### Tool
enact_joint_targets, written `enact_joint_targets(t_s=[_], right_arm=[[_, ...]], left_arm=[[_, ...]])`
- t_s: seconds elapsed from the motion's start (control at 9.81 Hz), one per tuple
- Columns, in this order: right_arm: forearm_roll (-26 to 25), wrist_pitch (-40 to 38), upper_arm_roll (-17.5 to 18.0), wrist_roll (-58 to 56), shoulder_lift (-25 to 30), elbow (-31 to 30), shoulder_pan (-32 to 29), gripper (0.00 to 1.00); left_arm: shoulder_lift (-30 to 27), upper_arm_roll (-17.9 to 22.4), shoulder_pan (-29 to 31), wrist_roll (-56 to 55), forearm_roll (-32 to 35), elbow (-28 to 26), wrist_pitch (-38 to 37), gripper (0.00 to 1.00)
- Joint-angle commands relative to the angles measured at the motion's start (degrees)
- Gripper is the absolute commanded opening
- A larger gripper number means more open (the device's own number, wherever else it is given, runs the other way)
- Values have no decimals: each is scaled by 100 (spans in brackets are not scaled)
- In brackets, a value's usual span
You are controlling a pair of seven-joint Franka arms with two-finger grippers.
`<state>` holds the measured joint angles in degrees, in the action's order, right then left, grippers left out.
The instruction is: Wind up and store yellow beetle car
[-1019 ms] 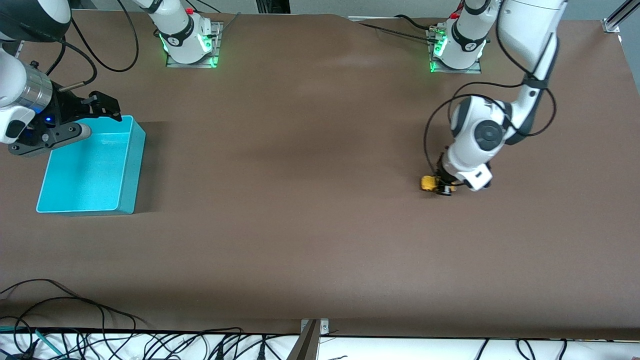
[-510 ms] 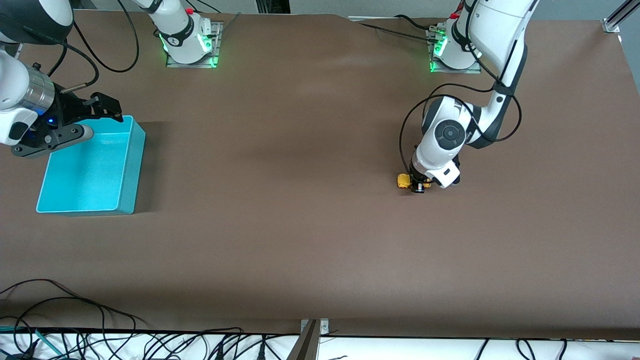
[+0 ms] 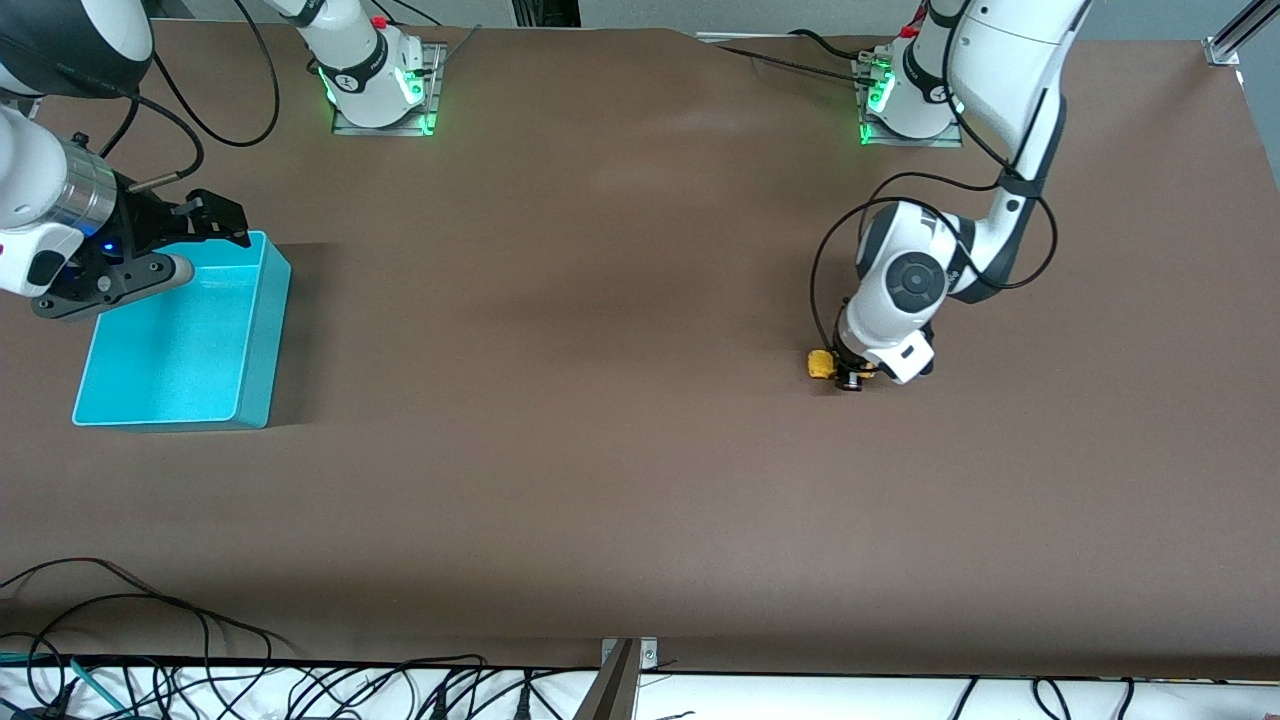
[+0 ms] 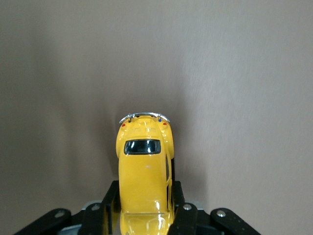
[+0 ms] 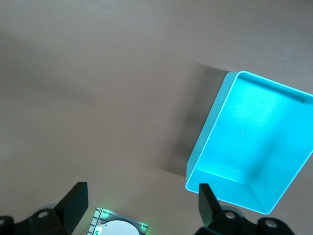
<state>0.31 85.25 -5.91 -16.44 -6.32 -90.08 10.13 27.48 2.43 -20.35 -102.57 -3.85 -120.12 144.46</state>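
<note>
The left pincer (image 3: 850, 375) is down at the brown surface (image 3: 600, 400), toward the left arm's end, clenched on the yellow beetle car (image 3: 822, 364). In the left wrist view its fingers (image 4: 108, 198) press both flanks of the car (image 4: 144, 171), whose chrome bumper end sticks out past them. The right pincer (image 3: 205, 235) waits with its fingers spread wide, holding nothing, over the turquoise bin (image 3: 255, 345) at the right arm's end; the bin (image 5: 215, 117) shows open below it.
</note>
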Motion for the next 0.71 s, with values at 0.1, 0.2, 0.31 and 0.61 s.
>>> enact_joint_targets(t_s=[0.1,0.2,0.31,0.61], right_arm=[[75,-52,2,-87,-53,140,-2,100],[75,-52,2,-87,-53,131,-2,100],[75,-70,2,-87,-53,131,-2,100],[75,-52,-6,-131,-53,131,-11,100]], left_arm=[[345,29,539,701,-28,85,117,0],[380,29,706,886,-28,85,117,0],[415,29,899,1148,-28,76,100,0],[424,29,1366,1669,-20,76,91,0]])
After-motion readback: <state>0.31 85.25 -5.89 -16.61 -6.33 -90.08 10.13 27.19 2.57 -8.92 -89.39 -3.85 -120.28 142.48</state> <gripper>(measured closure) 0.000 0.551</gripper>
